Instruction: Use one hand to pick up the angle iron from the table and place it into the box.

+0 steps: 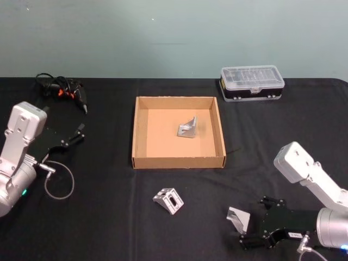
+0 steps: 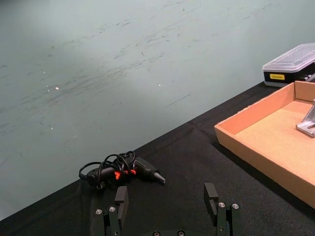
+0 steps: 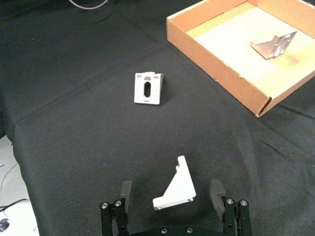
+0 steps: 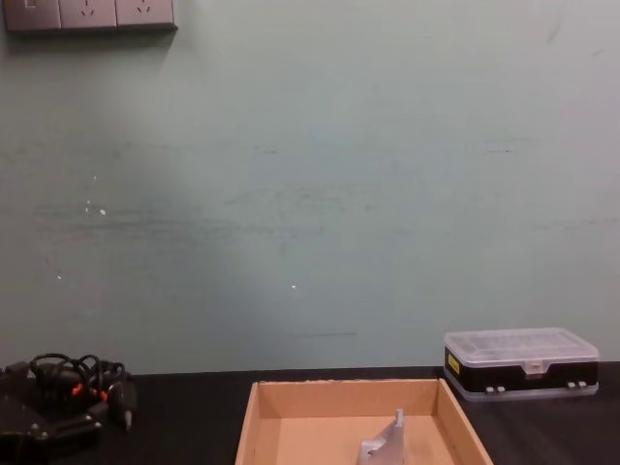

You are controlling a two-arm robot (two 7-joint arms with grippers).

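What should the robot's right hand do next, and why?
Probably ease forward slightly and close. The right gripper is open, its fingers flanking an angle iron on the table, with gaps on both sides. Another angle iron already lies in the box. The left gripper is parked open at the left.

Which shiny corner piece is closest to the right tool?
The silver metal angle bracket between the right tool's open fingers. Another bracket lies mid-table, a third inside the tan cardboard box.

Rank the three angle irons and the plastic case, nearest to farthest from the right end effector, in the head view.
1. Front-right angle iron, at the right end effector.
2. Front-centre angle iron.
3. Angle iron in the box; box.
4. Plastic case, back right.
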